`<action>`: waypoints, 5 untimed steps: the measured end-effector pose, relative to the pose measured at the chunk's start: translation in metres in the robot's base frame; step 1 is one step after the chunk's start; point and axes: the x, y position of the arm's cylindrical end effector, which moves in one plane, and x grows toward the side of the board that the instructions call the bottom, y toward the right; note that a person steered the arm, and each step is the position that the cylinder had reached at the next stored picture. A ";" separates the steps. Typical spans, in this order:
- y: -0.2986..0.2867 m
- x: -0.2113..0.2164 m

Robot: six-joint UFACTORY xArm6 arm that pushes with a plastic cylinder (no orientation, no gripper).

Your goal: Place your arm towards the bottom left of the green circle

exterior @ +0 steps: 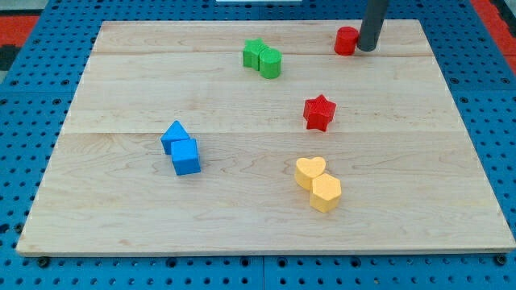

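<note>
Wooden table (121, 209) lies on a blue pegboard (32, 97); all blocks sit on the table. The arm carries no pincer, only a dark rod (373, 20) entering from the top edge at the far right, so no open or shut state applies. My tip (367, 48) rests on the table at the far right, touching or just beside the right side of a small red cylinder (346, 40); contact cannot be confirmed from this angle. Green circle (270, 64), a short cylinder, stands at the far centre of the table, touching a second green block (255, 53) that sits just to its left and slightly farther; the shape of that one is not clear. My tip is well apart from the green circle, to its right and slightly farther back. Red star (319, 113) sits right of centre, apart from everything else. Blue pair at the left of centre: a blue triangle (174, 134) touching a blue cube (185, 156) on its near side. Yellow pair at the near right of centre: a yellow heart (310, 171) touching a yellow hexagon (326, 193) on its near right side.
</note>
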 end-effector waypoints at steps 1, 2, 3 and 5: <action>-0.016 0.055; -0.105 0.044; -0.130 0.051; -0.203 0.046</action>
